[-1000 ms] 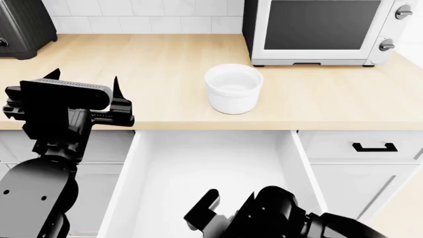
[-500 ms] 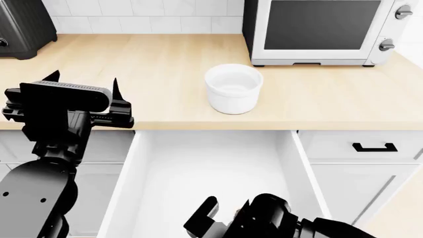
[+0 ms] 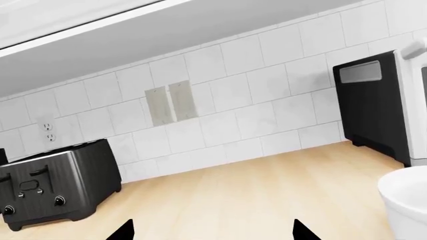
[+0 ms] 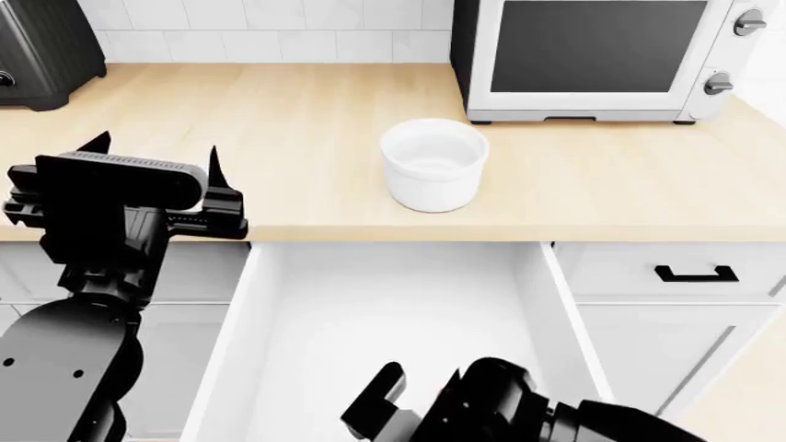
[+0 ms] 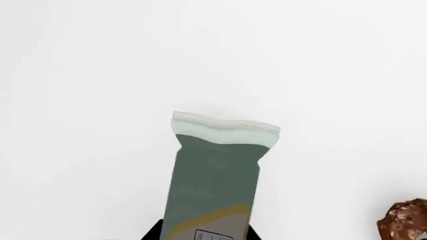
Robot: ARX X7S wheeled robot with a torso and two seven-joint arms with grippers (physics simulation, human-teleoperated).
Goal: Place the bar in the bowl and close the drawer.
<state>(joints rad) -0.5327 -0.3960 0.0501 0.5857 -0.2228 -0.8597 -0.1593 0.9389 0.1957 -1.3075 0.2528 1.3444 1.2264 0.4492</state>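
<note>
Right wrist view alone shows the bar [image 5: 215,180] beside a brown ball [image 5: 404,220].

- The bowl [image 4: 433,164] stands on the countertop [image 4: 283,120], just in front of the microwave [image 4: 608,57].
- The toaster [image 4: 43,51] sits at the counter's far left, against the tiled wall [image 3: 253,95].
- The drawer [image 4: 393,313] stands open below the counter edge, in front of the bowl.
- The narrow drawer front [image 4: 669,272] lies to its right.
- The bar [image 5: 215,175] lies on the drawer floor, with the nut-like ball [image 5: 405,220] near it.
</note>
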